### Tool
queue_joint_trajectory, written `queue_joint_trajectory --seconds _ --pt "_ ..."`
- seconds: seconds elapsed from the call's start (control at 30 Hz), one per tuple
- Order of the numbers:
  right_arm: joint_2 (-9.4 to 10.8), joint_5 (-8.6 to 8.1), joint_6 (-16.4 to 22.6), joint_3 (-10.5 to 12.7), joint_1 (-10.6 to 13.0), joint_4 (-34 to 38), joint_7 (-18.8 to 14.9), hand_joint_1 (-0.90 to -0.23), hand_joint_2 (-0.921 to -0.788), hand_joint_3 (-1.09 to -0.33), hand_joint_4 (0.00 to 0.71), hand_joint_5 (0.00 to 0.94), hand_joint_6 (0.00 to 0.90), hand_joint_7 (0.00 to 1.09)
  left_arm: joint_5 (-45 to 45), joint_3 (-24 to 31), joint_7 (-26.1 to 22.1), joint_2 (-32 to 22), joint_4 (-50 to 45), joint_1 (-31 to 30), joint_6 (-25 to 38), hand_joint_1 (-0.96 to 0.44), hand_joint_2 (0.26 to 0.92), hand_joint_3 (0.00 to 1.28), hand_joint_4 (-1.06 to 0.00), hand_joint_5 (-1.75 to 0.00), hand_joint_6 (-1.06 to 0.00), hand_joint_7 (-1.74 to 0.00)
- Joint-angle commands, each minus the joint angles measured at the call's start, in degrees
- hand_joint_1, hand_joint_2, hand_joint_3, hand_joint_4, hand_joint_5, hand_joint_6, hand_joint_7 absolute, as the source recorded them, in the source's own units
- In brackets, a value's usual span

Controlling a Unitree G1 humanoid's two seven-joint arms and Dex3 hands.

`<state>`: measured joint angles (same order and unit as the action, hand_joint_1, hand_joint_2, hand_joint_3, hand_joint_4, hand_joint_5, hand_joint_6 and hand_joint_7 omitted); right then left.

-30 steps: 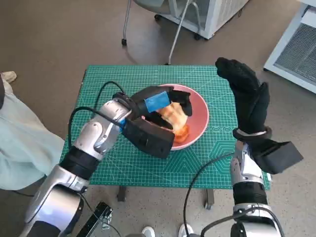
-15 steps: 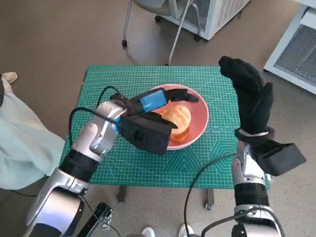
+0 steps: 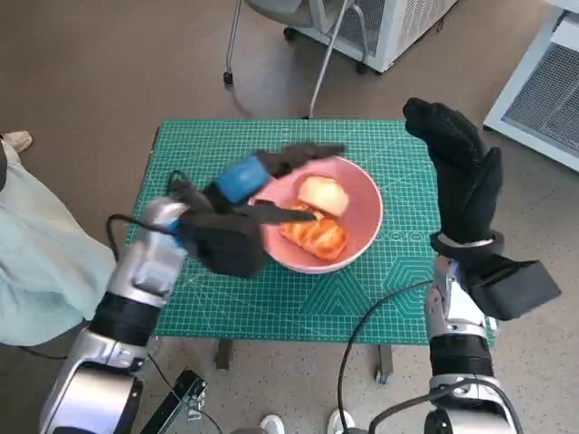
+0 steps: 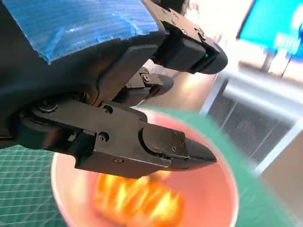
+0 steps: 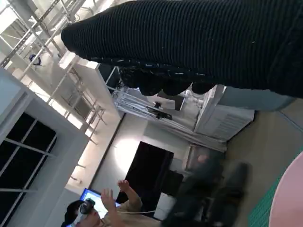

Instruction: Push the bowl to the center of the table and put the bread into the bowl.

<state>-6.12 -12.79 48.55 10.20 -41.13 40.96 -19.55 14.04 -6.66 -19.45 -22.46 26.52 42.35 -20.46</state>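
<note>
A pink bowl sits near the middle of the green cutting mat on the table. Golden bread lies inside it, and the left wrist view shows the same bread blurred in the bowl. My left hand hovers over the bowl's left rim, fingers spread and holding nothing. My right hand stands raised at the table's right side, fingers straight and together, apart from the bowl. In the right wrist view the glove fills the upper part and grips nothing.
A person's pale clothing shows at the left of the table. A chair's legs and a white cabinet stand beyond the far edge. Another white unit is at the far right. A person sits in the right wrist view.
My left hand has let go of the bread and risen a little, still over the bowl's left part. The bread now lies in the bowl. My right hand has barely moved.
</note>
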Motion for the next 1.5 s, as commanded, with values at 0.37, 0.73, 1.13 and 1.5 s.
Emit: queue_joint_trajectory --seconds 0.37,0.73,1.13,1.5 --pt "0.22 1.36 -1.90 -1.16 -1.97 -0.51 1.45 -0.429 -0.920 -0.614 0.453 0.002 0.142 0.83 -11.17 10.56 11.15 7.10 -7.52 -10.46 -5.84 -0.09 0.921 0.11 -0.35 -0.54 -0.30 -0.76" --pt "0.23 1.65 -2.00 -1.70 -3.49 -0.70 1.29 -0.437 -0.921 -0.601 0.460 0.005 0.168 0.81 -5.74 11.19 16.86 5.82 -11.33 -13.60 -7.20 -0.04 0.920 0.11 -0.27 -0.78 -0.27 -0.85" --pt "-0.28 0.56 -1.42 -1.53 -4.50 1.10 -0.63 -0.434 -0.921 -0.606 0.465 0.007 0.182 0.80 -5.73 11.35 18.64 6.88 -12.27 -13.75 -8.73 -0.01 0.906 0.15 -0.24 -0.89 -0.27 -0.96" --pt "-0.80 0.31 -0.57 -0.80 -4.94 2.85 -1.69 -0.453 -0.921 -0.604 0.463 0.005 0.180 0.80 -1.81 9.90 21.37 7.05 -10.62 -13.76 -10.38 -0.08 0.877 0.23 -0.31 -0.74 -0.31 -0.88"
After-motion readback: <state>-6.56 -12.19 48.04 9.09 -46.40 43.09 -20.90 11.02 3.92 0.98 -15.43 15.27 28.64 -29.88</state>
